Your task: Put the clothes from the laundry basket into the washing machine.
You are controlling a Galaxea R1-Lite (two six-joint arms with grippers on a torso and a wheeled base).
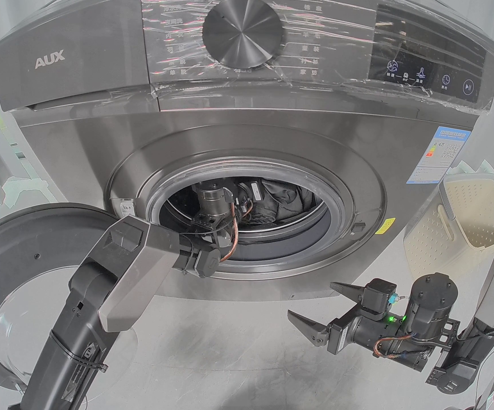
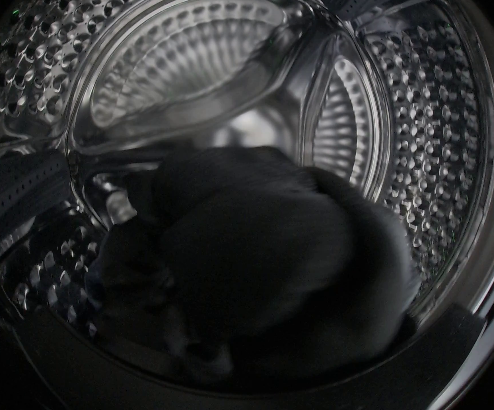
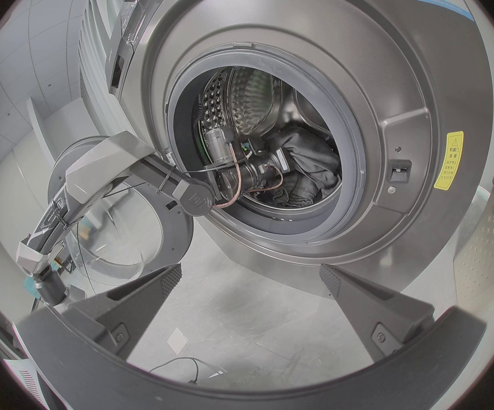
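The grey washing machine (image 1: 292, 138) stands with its round opening (image 1: 247, 217) facing me. Dark clothes (image 1: 284, 197) lie heaped inside the steel drum (image 2: 429, 121), a black bundle (image 2: 270, 257) on the drum floor. My left arm reaches through the opening, its wrist (image 1: 213, 200) inside the drum and its tip against the clothes (image 3: 309, 160). My right gripper (image 1: 311, 300) hovers open and empty over the floor in front of the machine, below and right of the opening; its two fingers (image 3: 144, 291) frame the doorway. The cream laundry basket (image 1: 474, 212) sits tilted at the right, with no clothes visible inside.
The machine's round door (image 1: 8, 291) hangs open at the left, beside my left arm. Bare grey floor (image 1: 230, 348) lies before the machine. The basket (image 3: 486, 246) stands close to the machine's right side.
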